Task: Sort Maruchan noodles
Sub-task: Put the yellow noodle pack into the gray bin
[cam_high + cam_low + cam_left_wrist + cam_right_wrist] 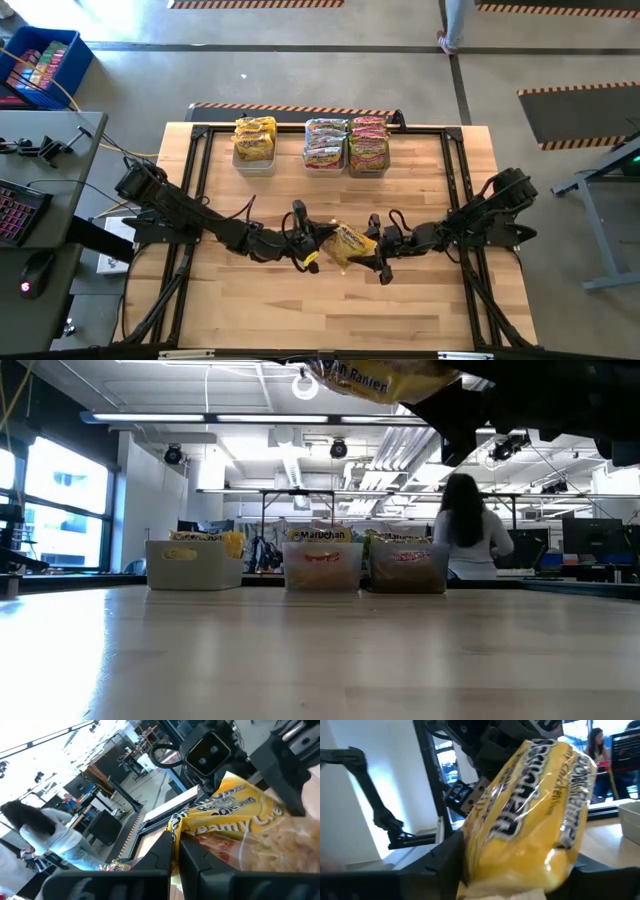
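Seen from above, both arms meet near the centre of the wooden table [420,310]. The left gripper [308,258] comes in from 9 o'clock, and its jaws are pressed together on one edge of a yellow noodle packet [350,243]. The right gripper [378,262] comes in from 3 o'clock and sits at the other side of the same packet. Toward 12 o'clock, along the far edge, three bins stand in a row: the left bin [254,160] holds yellow packets, the middle bin [325,150] and the right bin [369,148] hold packets with blue-green and red print.

At table height, the yellow noodle packet [385,378] hangs well above the table top. The three bins stand in a row far behind, and a person [470,530] is in the room beyond them.

Past the left wrist, its fingers [195,865] pinch the packet's [235,830] edge tightly.

Past the right wrist, the packet [535,815] lies between that gripper's fingers [445,857]. They stand at its two sides, but I cannot tell whether they press it or only stand around it.
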You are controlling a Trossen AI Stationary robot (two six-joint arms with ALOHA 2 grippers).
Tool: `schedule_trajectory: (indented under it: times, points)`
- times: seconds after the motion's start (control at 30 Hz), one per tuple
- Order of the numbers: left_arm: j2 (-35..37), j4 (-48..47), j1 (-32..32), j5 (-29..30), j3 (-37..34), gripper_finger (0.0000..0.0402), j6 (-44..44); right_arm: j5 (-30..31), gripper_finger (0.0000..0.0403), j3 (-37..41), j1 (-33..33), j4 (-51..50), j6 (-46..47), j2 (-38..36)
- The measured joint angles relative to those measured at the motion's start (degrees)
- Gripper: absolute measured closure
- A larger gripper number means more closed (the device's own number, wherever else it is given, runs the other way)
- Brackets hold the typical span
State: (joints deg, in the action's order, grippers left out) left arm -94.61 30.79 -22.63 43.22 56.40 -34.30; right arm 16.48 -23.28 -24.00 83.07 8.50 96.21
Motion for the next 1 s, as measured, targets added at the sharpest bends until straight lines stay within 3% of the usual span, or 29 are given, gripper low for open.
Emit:
schedule_trajectory:
  times: [0.27,0.53,0.8,1.0]
  points:
    - [0.0,-0.4,-0.4,2.7,0.0,0.0401,0.6,5.9,0.0292,-0.2,0.0,-1.9,-1.0,0.0]
    - [1.0,-5.3,-1.3,4.0,0.0,0.0392,4.1,7.5,0.0298,-0.2,0.0,-3.0,-2.7,0.0]
    - [9.6,-25.1,-0.7,-12.5,0.0,0.0390,22.6,6.5,0.0303,-0.5,0.0,-4.6,-3.9,0.0]
    - [12.8,-37.4,0.0,-17.8,-0.1,0.0377,31.9,4.6,0.0304,-0.3,0.1,-9.1,-4.5,-0.1]
